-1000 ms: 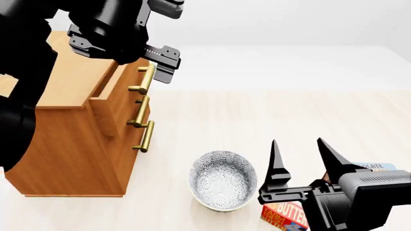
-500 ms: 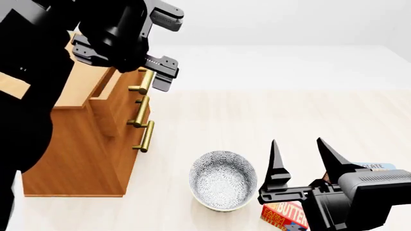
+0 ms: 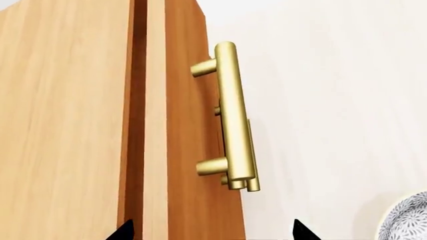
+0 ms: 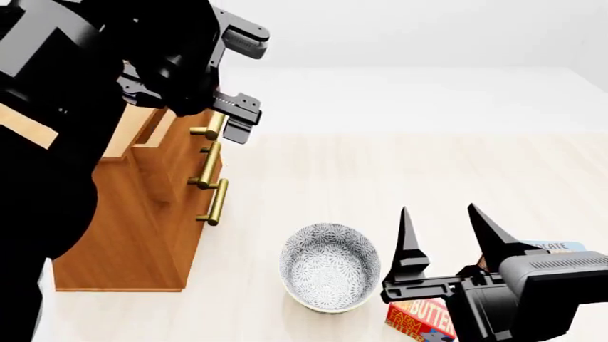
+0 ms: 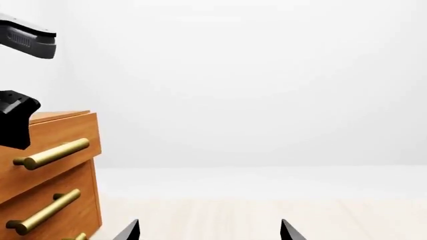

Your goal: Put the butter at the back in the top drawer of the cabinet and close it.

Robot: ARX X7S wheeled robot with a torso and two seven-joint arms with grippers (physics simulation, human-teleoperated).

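Butter, a small rectangular red and yellow-orange box with white lettering (image 4: 421,318), lies on the pale wood-grain surface (image 4: 399,178) at the near edge of the head view, partly covered by the right arm. The right gripper (image 4: 454,231) hangs just above and beyond it; its two black pointed jaws stand wide apart and hold nothing. A blue-edged box (image 4: 554,247) shows just behind that arm, mostly hidden. Beside the butter, apart from it, stands a round bowl with a fine grey-and-white pattern (image 4: 331,266); only its rim shows in the left wrist view.

Farther off, the boxy light-brown wooden cabinet (image 4: 142,228) stands at the left, with three horizontal brass bar handles stacked down its front. The top drawer (image 4: 156,128) is pulled out part-way. The left wrist view shows the narrow dark gap behind the drawer front, and its smooth cylindrical brass handle (image 3: 232,117) on two short posts. The left gripper (image 3: 210,231) is above that drawer front; its jaws are spread, one tip over the cabinet top, the other over open surface, gripping nothing.

Open surface extends between bowl and cabinet and to the white far wall (image 5: 267,75).
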